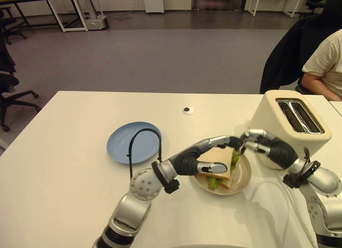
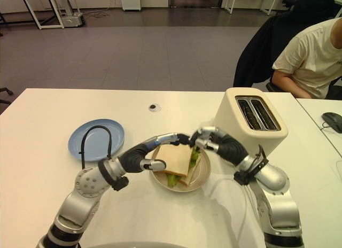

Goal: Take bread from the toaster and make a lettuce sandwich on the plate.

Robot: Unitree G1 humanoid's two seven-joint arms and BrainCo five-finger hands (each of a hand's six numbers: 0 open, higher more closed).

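On tan plate [image 2: 204,172], my left hand [image 2: 140,156] above top bread slice [image 2: 173,156], lettuce [image 2: 172,179] mostly hidden beneath, right hand [image 2: 219,144] alongside, its grip unclear.

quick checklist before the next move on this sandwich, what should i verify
1. Toaster slots empty: ok.
2. Lettuce on the plate: ok.
3. Top slice lying flat: not ok, it is tilted.
4. Left hand gripping the top slice: not ok, it is above it.
5. Right hand clear of the top slice and lettuce: cannot tell.
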